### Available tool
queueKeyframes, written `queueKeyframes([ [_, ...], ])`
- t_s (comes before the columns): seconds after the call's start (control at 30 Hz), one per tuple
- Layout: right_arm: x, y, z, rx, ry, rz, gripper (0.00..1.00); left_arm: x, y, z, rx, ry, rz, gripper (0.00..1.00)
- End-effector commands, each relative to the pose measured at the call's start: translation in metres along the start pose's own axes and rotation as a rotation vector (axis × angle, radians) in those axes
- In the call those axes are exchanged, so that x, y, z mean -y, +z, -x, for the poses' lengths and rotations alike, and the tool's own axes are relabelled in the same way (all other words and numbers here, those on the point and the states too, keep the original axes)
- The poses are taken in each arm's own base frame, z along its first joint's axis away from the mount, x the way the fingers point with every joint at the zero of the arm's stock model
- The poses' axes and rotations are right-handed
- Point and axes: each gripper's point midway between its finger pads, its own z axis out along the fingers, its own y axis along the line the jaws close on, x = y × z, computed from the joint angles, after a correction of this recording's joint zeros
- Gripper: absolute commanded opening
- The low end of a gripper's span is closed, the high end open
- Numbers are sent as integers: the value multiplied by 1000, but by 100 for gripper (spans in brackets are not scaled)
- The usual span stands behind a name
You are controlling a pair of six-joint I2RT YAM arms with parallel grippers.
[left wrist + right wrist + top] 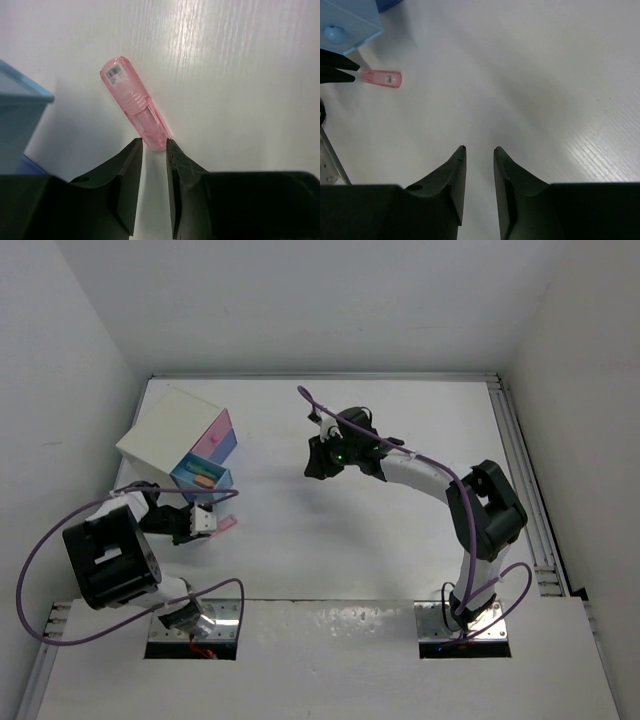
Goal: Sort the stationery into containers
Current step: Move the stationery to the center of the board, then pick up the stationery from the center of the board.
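Left fingers [154, 142] are parted at pink marker's near end, marker lying on tabletop [240, 75] beside blue container [20, 112]. Probably light, stiff, slick; mid-barrel grip likely holding better. Right fingers [479, 149] are hanging parted, empty.

White tabletop [330, 550], glossy. Tilted white box [165, 432] at upper left of the frame, near the left wall. Metal rail [523, 480] along the right edge. White walls [300, 300] all round.

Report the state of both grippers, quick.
Left gripper: part open at one end of the pink translucent plastic marker-like piece.
Right gripper: open, jaws slightly apart, holding nothing.
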Motion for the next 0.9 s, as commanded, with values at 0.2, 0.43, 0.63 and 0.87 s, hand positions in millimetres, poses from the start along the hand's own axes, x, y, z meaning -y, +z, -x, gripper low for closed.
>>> queueKeyframes([
  [0.2, -18, -5, 22, 77, -147, 116, 30, -26, 5, 62, 119, 561, 0, 29],
  [0.43, -40, -13, 13, 79, -325, 269, 44, -35, -4, 85, 141, 580, 57, 58],
  [0.63, -44, -13, 19, 85, -337, 284, 44, -26, -17, 72, 83, 431, 44, 58],
  [0.87, -40, -14, 14, 75, -322, 258, 43, 9, -4, 47, 23, 358, -36, 54],
])
